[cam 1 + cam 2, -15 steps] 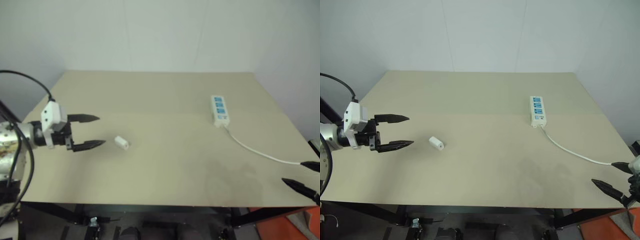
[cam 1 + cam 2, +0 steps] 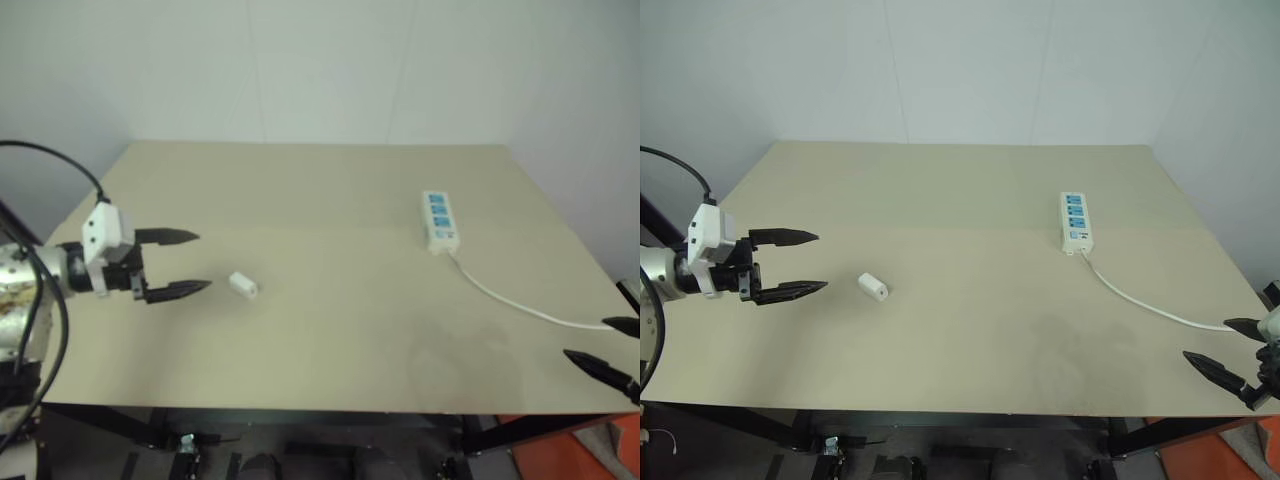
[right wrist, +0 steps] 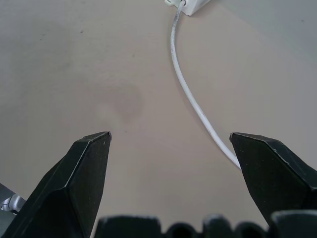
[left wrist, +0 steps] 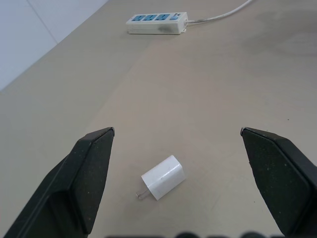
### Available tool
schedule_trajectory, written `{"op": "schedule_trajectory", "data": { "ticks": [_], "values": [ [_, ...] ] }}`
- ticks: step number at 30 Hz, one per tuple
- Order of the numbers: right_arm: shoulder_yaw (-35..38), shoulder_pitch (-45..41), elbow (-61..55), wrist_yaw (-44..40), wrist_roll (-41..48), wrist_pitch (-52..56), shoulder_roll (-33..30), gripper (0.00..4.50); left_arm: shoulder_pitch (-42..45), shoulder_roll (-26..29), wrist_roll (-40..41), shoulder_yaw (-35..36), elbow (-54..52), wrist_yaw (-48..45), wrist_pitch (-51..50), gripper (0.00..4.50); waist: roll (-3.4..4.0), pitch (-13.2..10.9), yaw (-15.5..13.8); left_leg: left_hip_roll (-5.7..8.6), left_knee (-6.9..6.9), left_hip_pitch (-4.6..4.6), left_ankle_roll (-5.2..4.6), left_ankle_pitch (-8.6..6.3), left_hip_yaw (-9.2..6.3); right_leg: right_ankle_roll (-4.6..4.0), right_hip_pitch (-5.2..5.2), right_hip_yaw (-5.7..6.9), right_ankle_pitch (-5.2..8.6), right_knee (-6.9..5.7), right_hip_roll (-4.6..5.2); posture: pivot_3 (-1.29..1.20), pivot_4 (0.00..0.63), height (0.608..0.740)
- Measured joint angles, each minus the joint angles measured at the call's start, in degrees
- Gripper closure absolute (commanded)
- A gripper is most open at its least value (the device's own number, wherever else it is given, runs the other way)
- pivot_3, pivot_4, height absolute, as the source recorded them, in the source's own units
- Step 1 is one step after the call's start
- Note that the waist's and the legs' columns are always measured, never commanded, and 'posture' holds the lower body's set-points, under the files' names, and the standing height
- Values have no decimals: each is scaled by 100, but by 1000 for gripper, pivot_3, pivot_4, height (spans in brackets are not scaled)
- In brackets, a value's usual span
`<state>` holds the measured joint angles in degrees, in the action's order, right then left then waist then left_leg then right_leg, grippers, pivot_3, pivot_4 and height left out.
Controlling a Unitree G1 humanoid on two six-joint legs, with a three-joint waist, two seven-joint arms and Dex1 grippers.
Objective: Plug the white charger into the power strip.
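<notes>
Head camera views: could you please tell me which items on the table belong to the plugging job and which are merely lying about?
Belongs to the job:
- white charger, lying loose in front of the open left gripper
- power strip with its cord

Lying about:
- nothing else; the remainder is bare table

No readable text, label or number appears on anything here.
</notes>
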<state>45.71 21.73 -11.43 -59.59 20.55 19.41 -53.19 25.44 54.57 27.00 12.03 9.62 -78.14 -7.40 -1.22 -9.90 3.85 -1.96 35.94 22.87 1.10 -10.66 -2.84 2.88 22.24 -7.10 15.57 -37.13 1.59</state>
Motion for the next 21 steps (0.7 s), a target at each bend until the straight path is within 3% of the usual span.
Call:
{"op": "schedule_trajectory", "data": {
  "ticks": [6,11,16,21],
  "values": [
    [-187,-390,13,224,10,129,2,0,0,-20,-9,0,0,34,0,30,-2,0,22,-1,2,-2,0,0,2,3,-1,-3,-3,0,0,0,150,740],
    [-1652,-2095,393,1108,-236,338,350,0,46,-46,-127,-144,-216,103,-3,30,-16,-3,65,-2,4,-6,5,5,1,1,1,-6,-20,-1,-5,0,150,740],
    [-3137,-4338,2223,2152,-1028,361,1218,0,405,36,-527,-495,-293,111,79,30,-20,-7,54,-2,1,8,8,7,-1,-5,16,-6,-26,0,-9,0,150,740],
    [-3538,-5592,4141,2576,-1315,221,1562,0,610,434,-907,-767,-432,29,47,30,-19,-7,-18,6,-11,63,5,4,-3,-50,62,3,-43,8,4,0,150,740]
  ]
}}
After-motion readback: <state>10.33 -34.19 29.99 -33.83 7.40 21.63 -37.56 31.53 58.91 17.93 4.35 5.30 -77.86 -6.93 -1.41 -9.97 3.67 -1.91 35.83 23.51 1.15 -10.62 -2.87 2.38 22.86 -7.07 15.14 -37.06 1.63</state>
